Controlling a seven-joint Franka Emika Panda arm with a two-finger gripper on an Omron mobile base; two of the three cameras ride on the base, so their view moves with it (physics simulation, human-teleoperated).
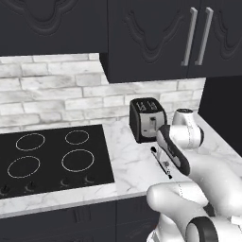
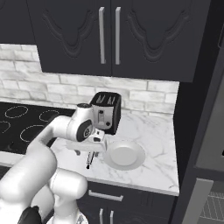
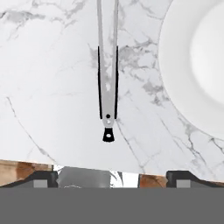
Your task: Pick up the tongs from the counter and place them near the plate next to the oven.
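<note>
The tongs (image 3: 107, 65) lie flat on the white marble counter (image 3: 48, 87), slim silver arms with black edges and a small black loop at the near end. My gripper (image 3: 111, 177) hovers over that near end, open, its fingertips (image 3: 35, 178) spread wide on either side with nothing between them. The pale round plate (image 3: 197, 65) sits just right of the tongs, a narrow gap apart. From the right base view the hand (image 2: 92, 144) hangs over the tongs (image 2: 89, 159), left of the plate (image 2: 124, 155). The tongs (image 1: 160, 163) also show beside my forearm. The black cooktop (image 1: 52, 156) lies to the left.
A black toaster (image 1: 147, 119) stands against the brick wall behind the tongs and plate. Dark upper cabinets (image 2: 109, 35) hang overhead. The counter's front edge (image 2: 131, 183) runs just below the plate. A tall dark unit (image 2: 201, 109) closes off the right side.
</note>
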